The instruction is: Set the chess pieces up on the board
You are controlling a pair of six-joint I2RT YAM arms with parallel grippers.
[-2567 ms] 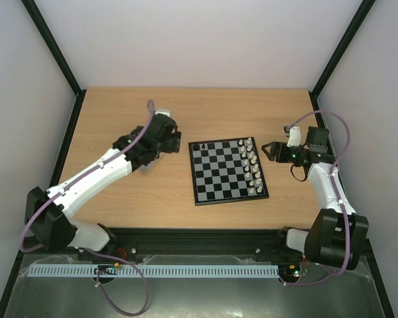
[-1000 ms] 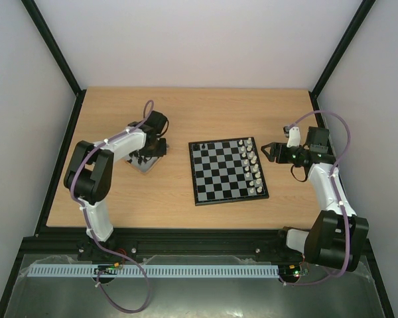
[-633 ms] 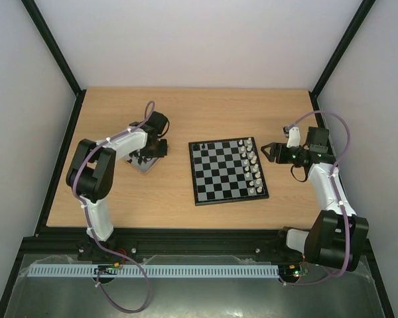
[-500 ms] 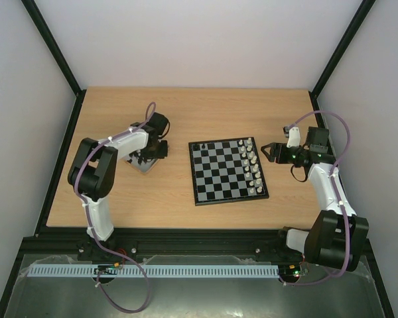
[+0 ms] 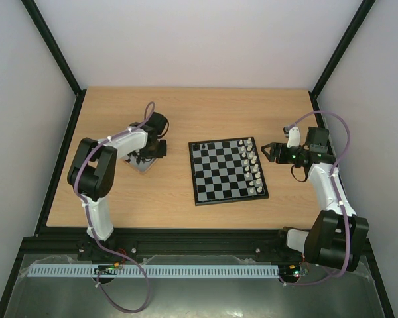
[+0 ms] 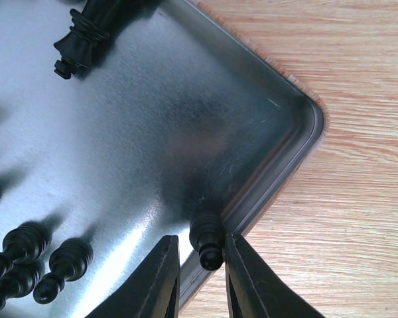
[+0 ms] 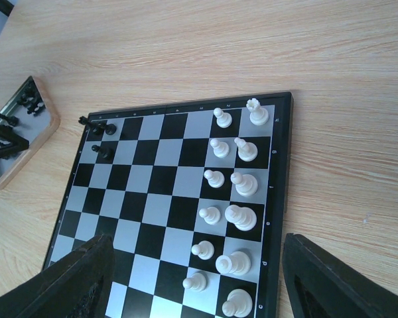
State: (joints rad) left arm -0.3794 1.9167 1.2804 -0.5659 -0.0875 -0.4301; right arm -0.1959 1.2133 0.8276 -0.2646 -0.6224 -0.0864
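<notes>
In the left wrist view my left gripper (image 6: pixel 200 278) points down into a corner of the metal tray (image 6: pixel 278 165). A black pawn (image 6: pixel 208 238) stands between the narrow jaws. The right finger touches it and a thin gap shows at the left finger. Other black chess pieces (image 6: pixel 26 258) lie in the tray. The board (image 5: pixel 227 170) has two files of white pieces (image 7: pixel 235 182) on its right side and black pieces (image 7: pixel 96 124) at its far left corner. My right gripper (image 7: pixel 196 245) hangs wide open over the board's right edge, holding nothing.
The tray (image 5: pixel 140 164) sits on the wooden table (image 5: pixel 186 112) left of the board, under the left gripper (image 5: pixel 147 156). Black frame posts and pale walls enclose the table. The right gripper (image 5: pixel 268 151) is just right of the board.
The left arm has folded back so its gripper points down into the tray, and its jaws have narrowed around the black pawn. The right arm has not moved.
</notes>
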